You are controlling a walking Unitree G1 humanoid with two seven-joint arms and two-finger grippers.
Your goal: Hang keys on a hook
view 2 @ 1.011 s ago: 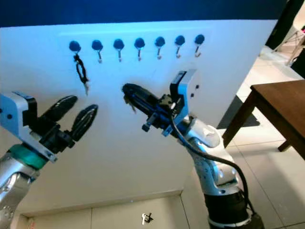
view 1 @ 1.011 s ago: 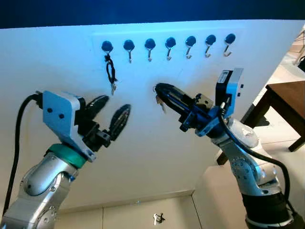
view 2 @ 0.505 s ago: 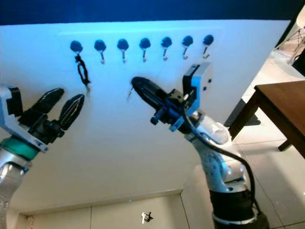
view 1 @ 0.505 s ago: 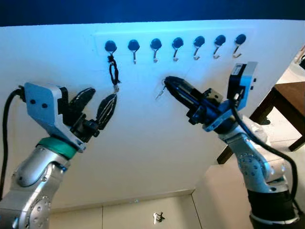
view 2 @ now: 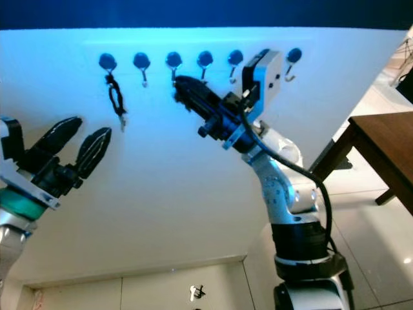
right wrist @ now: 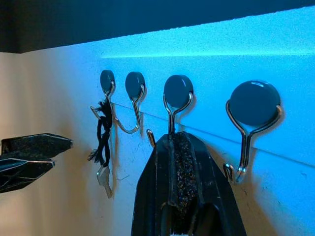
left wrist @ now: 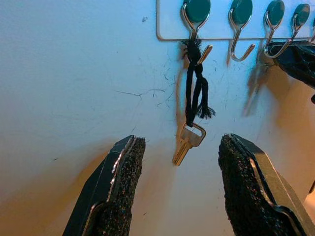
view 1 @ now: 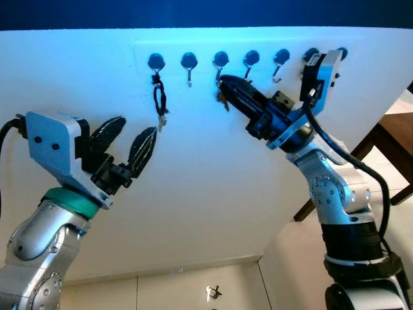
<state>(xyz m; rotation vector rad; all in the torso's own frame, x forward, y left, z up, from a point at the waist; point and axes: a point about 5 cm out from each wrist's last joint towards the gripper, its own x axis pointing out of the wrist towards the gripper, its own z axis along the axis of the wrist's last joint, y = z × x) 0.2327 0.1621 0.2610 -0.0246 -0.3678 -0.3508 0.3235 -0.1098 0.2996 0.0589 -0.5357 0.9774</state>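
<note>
White wall panel point(view 1: 213, 181) ahead, dark band above it, a row of round-capped hooks point(view 1: 189, 62) across the top. Tiled floor below; a small set of keys point(view 1: 213, 294) lies there near the wall's foot. Brown bench point(view 1: 393, 139) off to the right.

One key on a black cord point(left wrist: 196, 93) already hangs from the leftmost hook point(left wrist: 195, 11), key dangling free against the wall.

Right tool point(view 1: 226, 84) is raised to the third hook from the left point(right wrist: 177, 93), fingers pressed together, tips just under the hook's bend. A small key point(view 1: 222, 100) shows at its tip in the left eye view, blurred; from the wrist camera the closed fingers cover it, so whether the ring has caught the hook I cannot tell.

Left tool point(view 1: 126, 145) hovers low and left of the hung key, fingers point(left wrist: 120, 182) spread, holding nothing.

Judgement: task in its last stretch. Left to do: seat the ring over the hook, let go, draw back.
</note>
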